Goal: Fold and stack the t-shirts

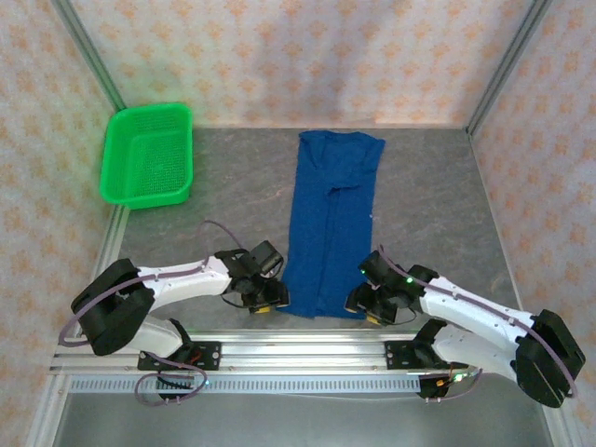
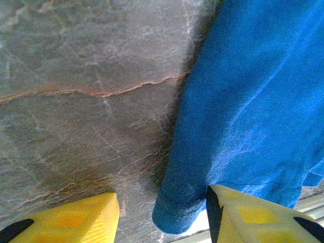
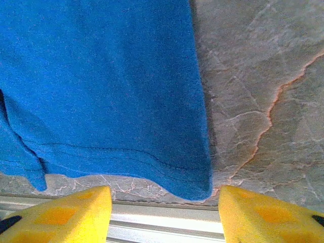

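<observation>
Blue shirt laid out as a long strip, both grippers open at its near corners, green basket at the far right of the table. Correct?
No: the basket sits at the far left, as the top view shows. The rest stands: the shirt is a long strip, and the left gripper and right gripper are open at its near corners.

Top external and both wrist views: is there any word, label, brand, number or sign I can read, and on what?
None readable: the t-shirt shows plain blue cloth, the green basket bears no visible label, and the table has only stone-like veining.
</observation>
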